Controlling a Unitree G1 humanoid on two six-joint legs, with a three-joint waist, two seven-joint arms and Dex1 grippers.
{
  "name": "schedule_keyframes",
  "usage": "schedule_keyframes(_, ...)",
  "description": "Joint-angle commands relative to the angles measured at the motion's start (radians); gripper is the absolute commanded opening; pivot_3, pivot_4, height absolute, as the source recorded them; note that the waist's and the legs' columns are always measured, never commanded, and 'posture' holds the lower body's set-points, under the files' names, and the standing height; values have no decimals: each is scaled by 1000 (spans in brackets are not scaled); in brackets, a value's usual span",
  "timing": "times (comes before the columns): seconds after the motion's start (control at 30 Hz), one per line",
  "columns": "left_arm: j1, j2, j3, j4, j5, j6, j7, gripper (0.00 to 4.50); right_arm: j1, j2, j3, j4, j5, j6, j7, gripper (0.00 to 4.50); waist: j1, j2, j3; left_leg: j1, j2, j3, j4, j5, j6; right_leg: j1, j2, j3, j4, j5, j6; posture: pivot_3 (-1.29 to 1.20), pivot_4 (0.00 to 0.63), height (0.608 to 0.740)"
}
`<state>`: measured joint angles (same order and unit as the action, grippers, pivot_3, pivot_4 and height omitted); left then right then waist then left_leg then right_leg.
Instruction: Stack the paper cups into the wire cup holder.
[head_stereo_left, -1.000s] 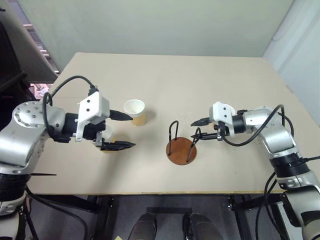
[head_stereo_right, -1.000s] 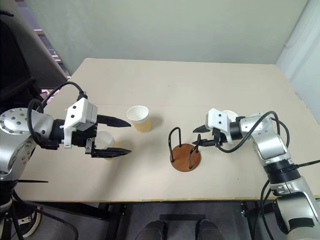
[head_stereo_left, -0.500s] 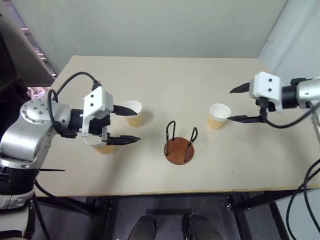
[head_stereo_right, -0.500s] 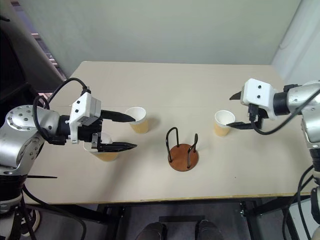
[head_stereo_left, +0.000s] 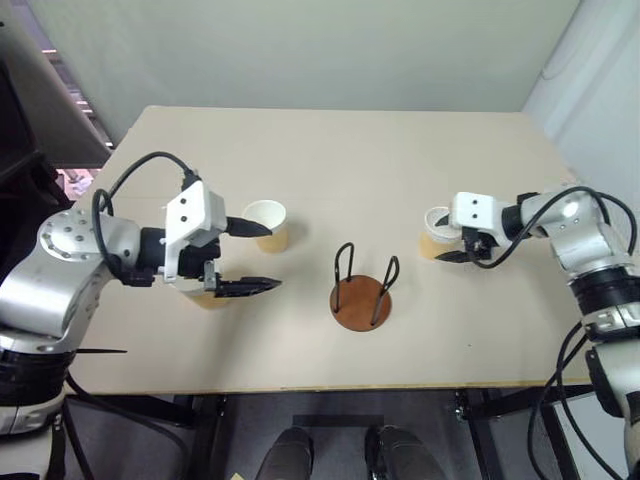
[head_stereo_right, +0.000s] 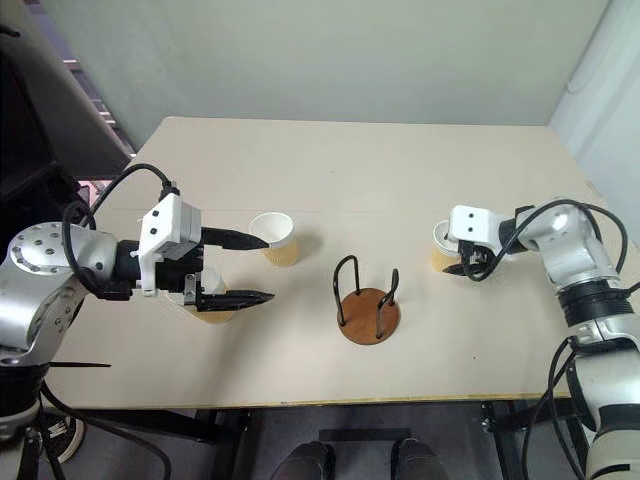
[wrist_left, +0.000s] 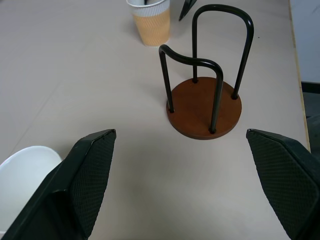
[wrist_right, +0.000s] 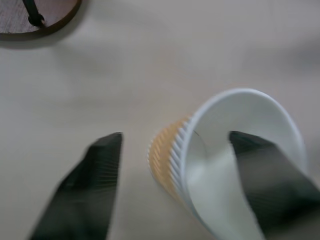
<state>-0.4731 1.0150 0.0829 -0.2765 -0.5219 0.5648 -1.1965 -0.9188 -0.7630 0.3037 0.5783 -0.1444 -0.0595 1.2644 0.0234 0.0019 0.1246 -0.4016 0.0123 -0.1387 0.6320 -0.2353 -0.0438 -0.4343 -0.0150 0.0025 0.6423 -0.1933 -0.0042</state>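
While the wire cup holder (head_stereo_left: 361, 296) stands empty near the front middle of the beige surface (head_stereo_left: 340, 150), all three paper cups sit upright on the surface around it, none holding anything. One cup (head_stereo_left: 268, 223) stands toward the left of the holder, just beyond the upper finger of the left gripper (head_stereo_left: 256, 257). A second cup (head_stereo_right: 207, 305) sits below that gripper's body, largely hidden by it. The left gripper hangs above the surface with its jaws spread wide, released, pointing toward the holder. The third cup (head_stereo_left: 434, 236) stands to the right of the holder. The right gripper (wrist_right: 177, 170) straddles this cup's wall, one finger inside the mouth and one outside; whether the fingers press on the wall cannot be told. The right arm reaches in from the right edge, angled down.
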Motion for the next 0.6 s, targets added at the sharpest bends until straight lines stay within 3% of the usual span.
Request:
schedule_keyframes(0.03,2,18,41,-25,-14,1,4,4500,-40,-6,-16,6,-4,-30,3,2092,4,0,0,0,0,0,0,0,0,0,0,0,0,0,0,0,150,740)
schedule_keyframes(0.17,-11,4,30,-17,-20,-3,4,4500,-33,-15,-29,-14,3,-26,15,526,6,0,0,1,0,0,1,0,0,0,0,0,2,0,0,0,150,740)
schedule_keyframes(0.23,-20,-5,27,-15,-26,-4,4,4500,-30,-26,-49,-45,24,-5,30,51,6,0,0,1,0,0,1,0,-1,0,0,0,2,0,-1,0,150,740)
schedule_keyframes(0.33,-32,-9,41,-8,-44,-5,-6,4500,-38,-69,-105,-133,88,50,74,51,6,0,0,1,0,0,1,0,-1,0,0,0,2,0,-1,0,150,740)
schedule_keyframes(0.47,-27,21,116,28,-106,-10,-67,4500,-52,-169,-245,-485,351,333,204,51,7,2,1,-5,0,2,0,0,-3,-5,0,0,1,0,-1,0,150,740)
schedule_keyframes(0.6,0,80,209,97,-147,-8,-151,4500,-35,-143,-283,-802,558,586,152,51,-4,0,0,-4,5,4,-1,3,-17,-3,7,2,0,-3,-2,0,150,740)
